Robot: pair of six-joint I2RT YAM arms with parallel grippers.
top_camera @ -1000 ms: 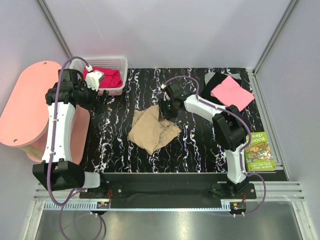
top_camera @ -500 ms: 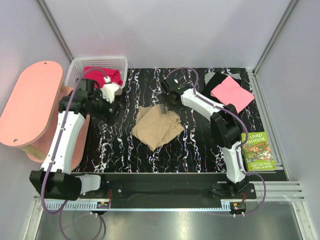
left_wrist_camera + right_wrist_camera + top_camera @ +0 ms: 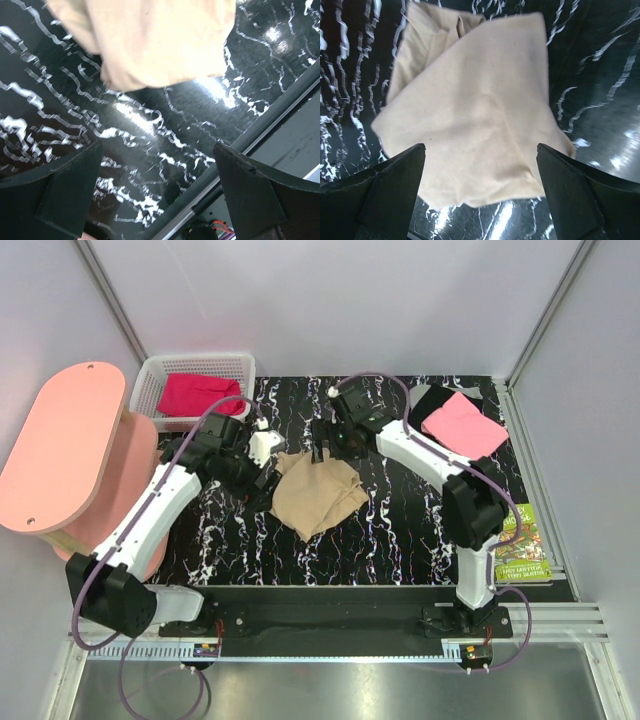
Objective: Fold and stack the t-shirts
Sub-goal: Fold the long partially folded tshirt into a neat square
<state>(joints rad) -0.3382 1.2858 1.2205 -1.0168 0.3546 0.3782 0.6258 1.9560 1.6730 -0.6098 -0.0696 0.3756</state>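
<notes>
You have open mat (image 3: 400, 540) on the near and right sides of the tan shirt (image 3: 318, 498). The left arm (image 3: 155, 512) bars its left side. The right arm (image 3: 420, 458) crosses toward the tan shirt. The basket (image 3: 195, 361) fills the far-left corner, the book (image 3: 525, 550) the right edge.

Tan shirt (image 3: 318, 497) lies crumpled mid-bench (image 3: 400, 530); left claw (image 3: 266, 478) at its left edge, right claw (image 3: 320, 450) at its far edge.
</notes>
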